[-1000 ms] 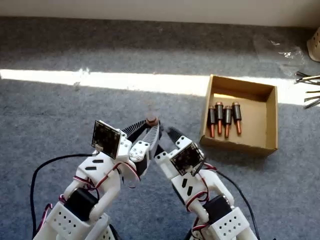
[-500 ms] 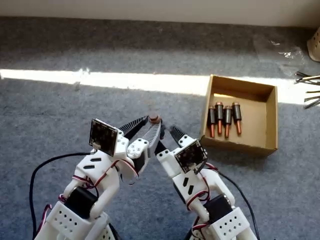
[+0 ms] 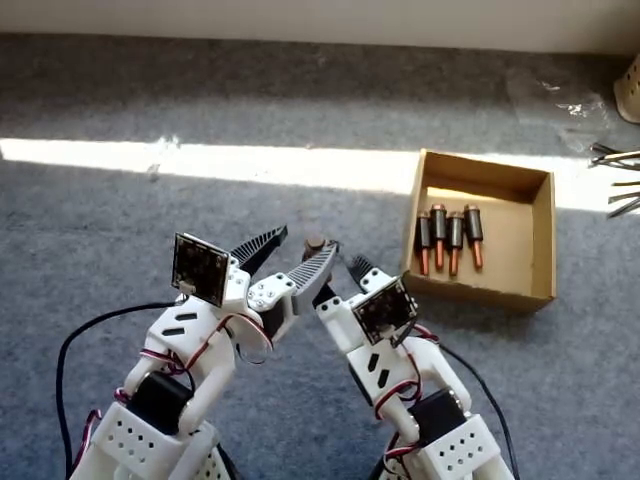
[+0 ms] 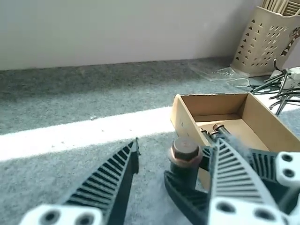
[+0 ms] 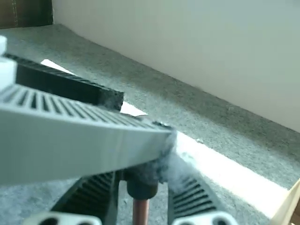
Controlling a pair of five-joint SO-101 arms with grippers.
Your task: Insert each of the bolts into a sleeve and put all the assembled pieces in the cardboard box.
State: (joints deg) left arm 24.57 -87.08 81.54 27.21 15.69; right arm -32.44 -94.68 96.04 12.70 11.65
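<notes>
L gripper (image 4: 177,140) is released: its fingers stand wide apart, one on each side of the bolt (image 4: 186,150), and do not clamp it. R gripper (image 5: 140,199) is clenched on the dark sleeve (image 5: 140,186), w/ the copper shank of the bolt coming out below it. This piece is held upright above the grey carpet (image 3: 120,90), just outside the cardboard box (image 3: 478,166). Inside the box, 4 assembled pieces (image 3: 448,238) lie side by side, near the wall closest to both grippers.
</notes>
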